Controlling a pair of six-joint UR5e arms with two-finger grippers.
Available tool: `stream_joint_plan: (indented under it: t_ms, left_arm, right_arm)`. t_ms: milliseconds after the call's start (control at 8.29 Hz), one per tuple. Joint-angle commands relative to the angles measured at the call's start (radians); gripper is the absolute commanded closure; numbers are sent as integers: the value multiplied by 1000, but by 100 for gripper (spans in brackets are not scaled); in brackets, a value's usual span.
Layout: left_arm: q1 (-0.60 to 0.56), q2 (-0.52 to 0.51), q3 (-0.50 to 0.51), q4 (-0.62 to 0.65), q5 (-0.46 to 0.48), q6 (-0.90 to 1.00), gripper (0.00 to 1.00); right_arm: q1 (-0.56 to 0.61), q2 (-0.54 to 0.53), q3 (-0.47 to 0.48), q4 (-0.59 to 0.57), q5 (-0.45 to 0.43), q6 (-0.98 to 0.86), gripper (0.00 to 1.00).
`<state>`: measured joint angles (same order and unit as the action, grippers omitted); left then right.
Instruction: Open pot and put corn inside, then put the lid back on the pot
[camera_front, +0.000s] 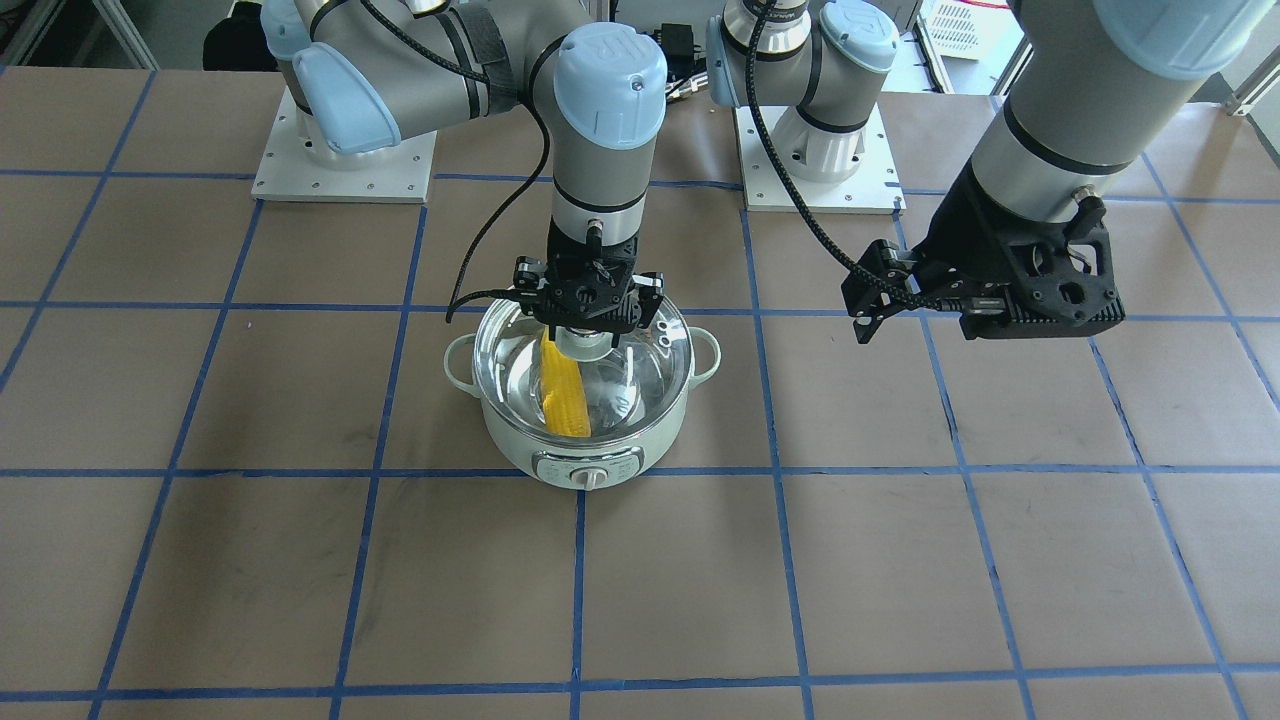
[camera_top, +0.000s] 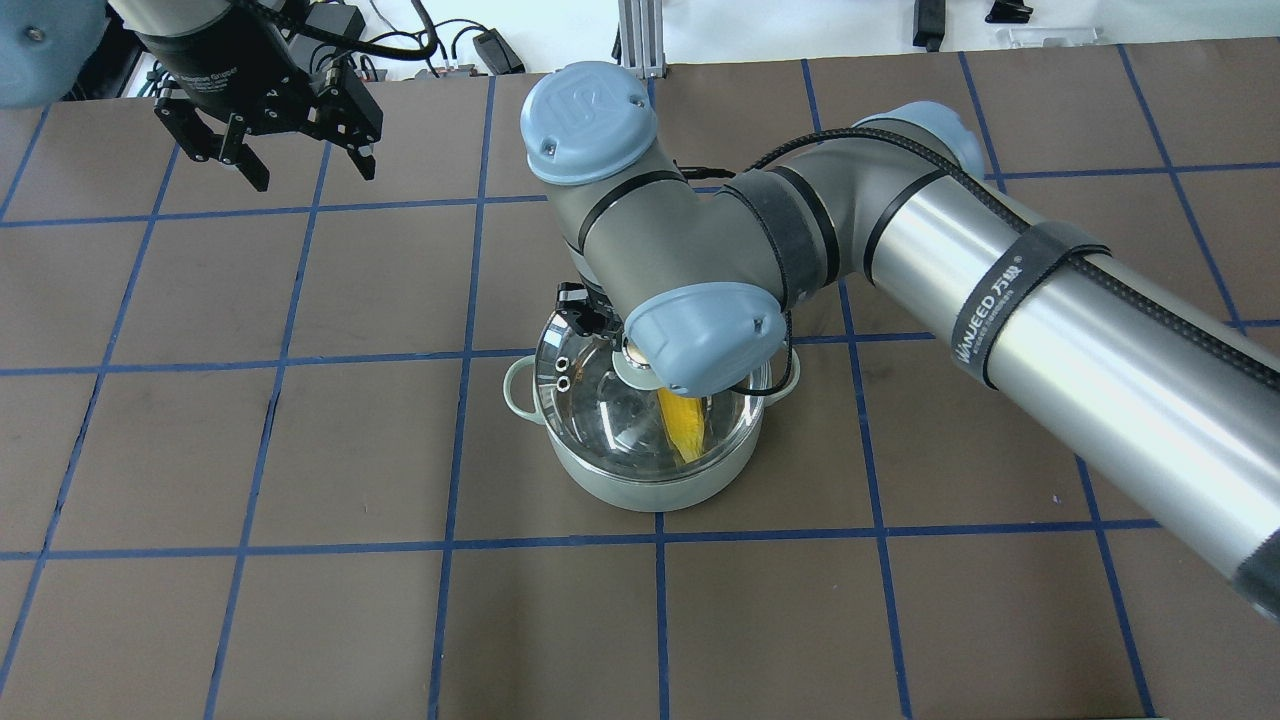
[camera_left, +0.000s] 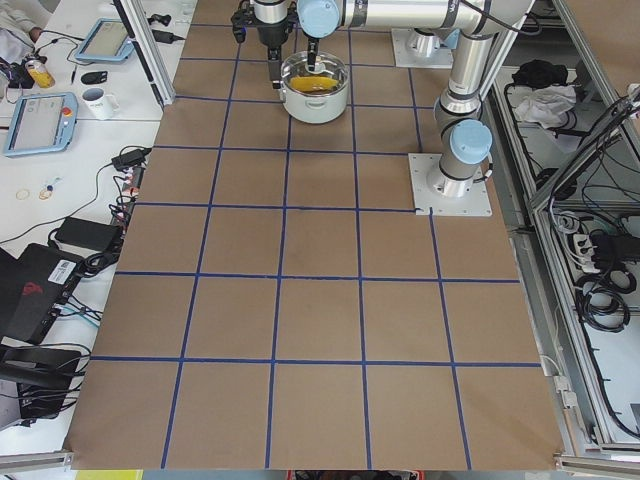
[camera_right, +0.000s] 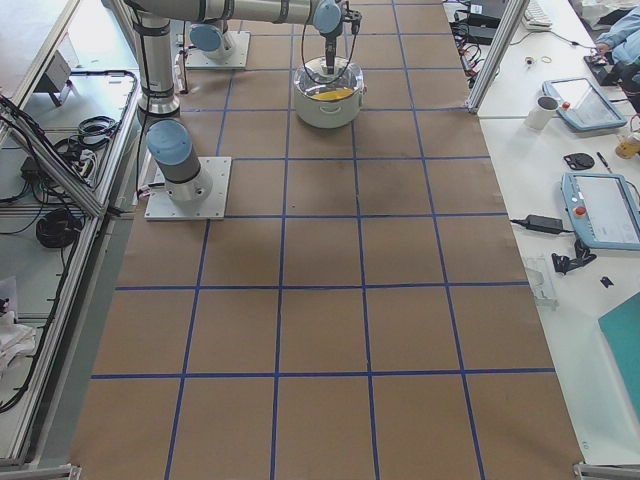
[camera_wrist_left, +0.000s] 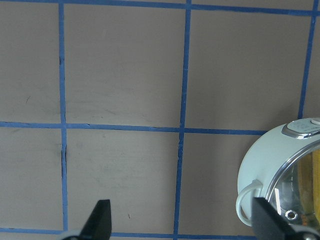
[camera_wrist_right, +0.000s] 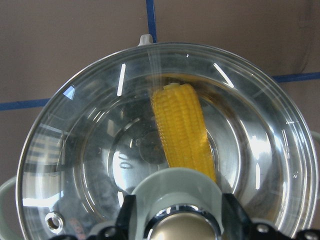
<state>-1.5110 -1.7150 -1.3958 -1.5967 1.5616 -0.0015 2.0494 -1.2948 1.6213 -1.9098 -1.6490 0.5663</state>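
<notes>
Lowest in the front-facing frame, the small round mint-green electric pot (camera_front: 512, 448) sits just left of centre on the brown table (camera_front: 700, 580) with its blue tape grid, dial panel toward the camera. Inside it the bright yellow corn cob (camera_front: 563, 395) lies slanted against the steel wall, so that step looks done. The clear glass dome lid (camera_front: 645, 372) covers the rim, seemingly seated. Just behind, the right gripper (camera_front: 586, 338) is closing around the beige knob (camera_wrist_right: 181, 231), probably to settle the lid squarely. Beyond, upper left in the overhead frame, the left gripper (camera_top: 308, 165) hangs spread and empty, well apart, out of the way
</notes>
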Motion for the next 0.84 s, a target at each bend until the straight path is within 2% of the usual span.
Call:
stream_joint_plan:
  t_ms: [0,723]
  left_arm:
    - [0,0,-6,1,0,0,0]
    - [0,0,-9,1,0,0,0]
  right_arm:
    - [0,-3,-1,5,-2,7,68]
    - [-6,0,-1,8,8,-2,67]
